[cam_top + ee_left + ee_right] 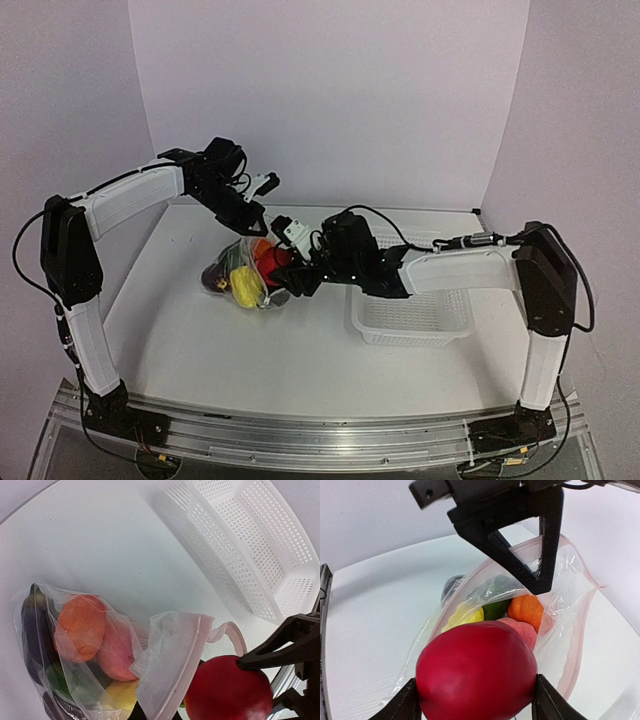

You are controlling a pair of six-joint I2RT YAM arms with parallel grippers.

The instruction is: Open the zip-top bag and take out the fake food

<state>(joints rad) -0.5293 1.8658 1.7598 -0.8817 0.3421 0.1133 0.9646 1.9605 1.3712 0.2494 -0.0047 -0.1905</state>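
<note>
The clear zip-top bag (228, 262) lies left of centre, its mouth open and lifted. My left gripper (252, 222) is shut on the bag's upper rim; in the right wrist view its black fingers (539, 577) pinch the plastic (572, 605). My right gripper (283, 270) is shut on a glossy red fruit (271, 257), held just outside the bag's mouth (476, 672). In the left wrist view the red fruit (227, 690) sits beside the bag's folded flap (170, 655). Orange (80, 625), peach (117, 650), yellow (122, 695), green and dark purple (32, 630) pieces lie inside the bag.
A white mesh basket (410, 322) stands right of the bag under my right forearm; it also shows in the left wrist view (250, 545). White walls close the back and sides of the table.
</note>
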